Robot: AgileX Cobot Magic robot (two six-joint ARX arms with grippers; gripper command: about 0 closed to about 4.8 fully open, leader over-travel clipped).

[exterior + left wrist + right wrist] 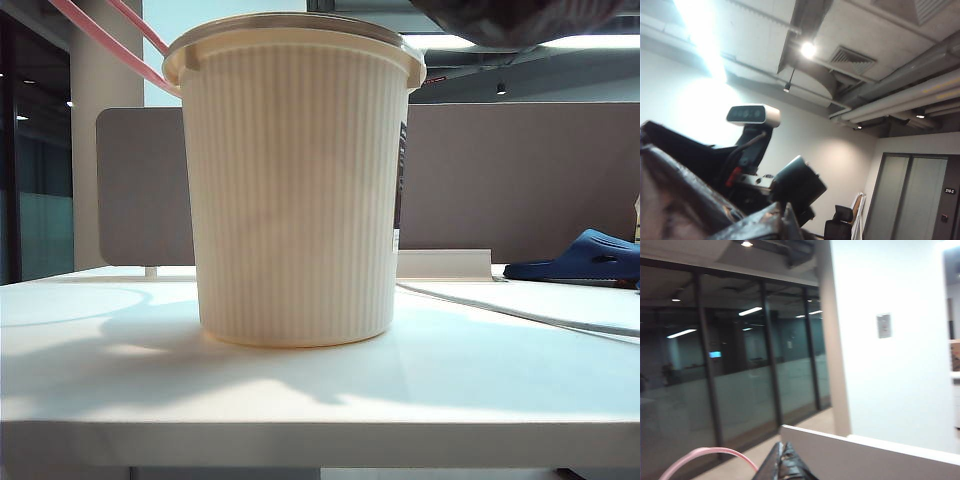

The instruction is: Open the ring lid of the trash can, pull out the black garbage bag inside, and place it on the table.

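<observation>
1. Pink plastic comes first on the left: the ring lid (100,38) is off the trash can and tilted, its thin hoop slanting up and away from the can's left rim and out of the top of the exterior view. In the right wrist view the hoop's arc runs right up to the right gripper (785,466). Its jaws are together and seem empty.
2. Cream ribbed plastic fills the centre. The trash can (295,200) stands upright on the white bench (300,400), long axis vertical, mouth up, dark label strip on its right flank, a grey-brown partition (500,180) behind.
3. Glossy black follows at upper right: the black garbage bag (510,25) hangs above and right of the rim, clear of the can, and only its underside shows. The left wrist view has its crinkled bulk close against the left gripper (782,220), whose jaws are closed, apparently on a fold of the bag.
4. The step in hand, I judge, is carrying the bag to the bench. It goes best if the bag is swung right, well clear of the rim so that it cannot tip the can. It should then be lowered until its weight rests on bare bench before release, with the hoop kept aside.
5. A dark blue slipper (585,255) lies far right. The bag is best set down nearer than that.
</observation>
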